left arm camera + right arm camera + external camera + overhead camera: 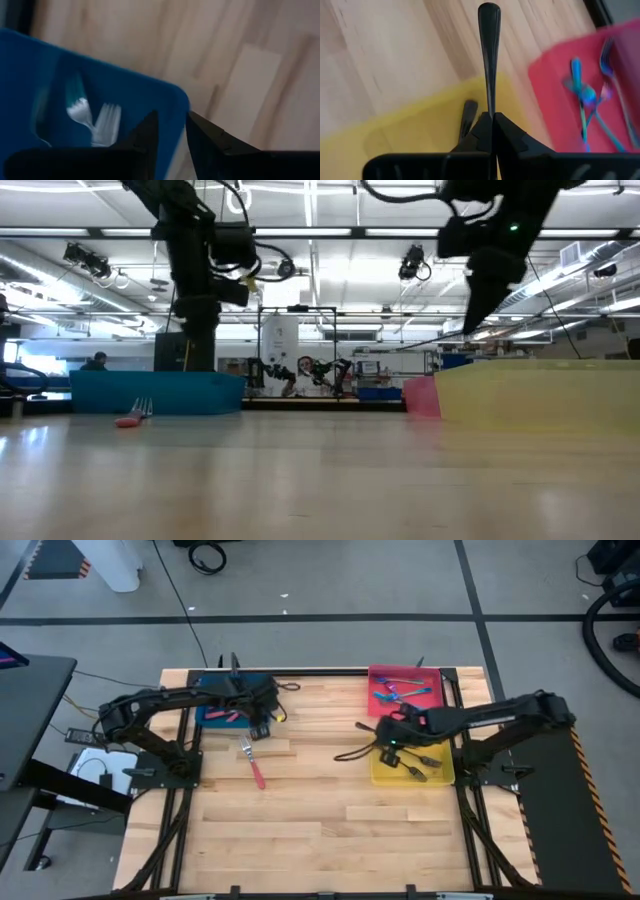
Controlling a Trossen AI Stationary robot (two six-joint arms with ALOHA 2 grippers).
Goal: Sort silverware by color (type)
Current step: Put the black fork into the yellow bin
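Right gripper pinching dark fork over yellow tray, tines hidden, left gripper seemingly slightly parted, empty.

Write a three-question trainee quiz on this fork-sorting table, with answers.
1. True or false: the right gripper holds a dark fork.
2. Which tray holds the blue forks? A. yellow B. red C. blue
3. Fill in: one red-handled fork lies on the bare ____.

Key:
1. True. Its jaws are shut on the fork's lower end, over the yellow tray.
2. B, the red tray.
3. Table, beside the blue tray, where the left gripper hovers over the tray's edge with its jaws slightly apart.
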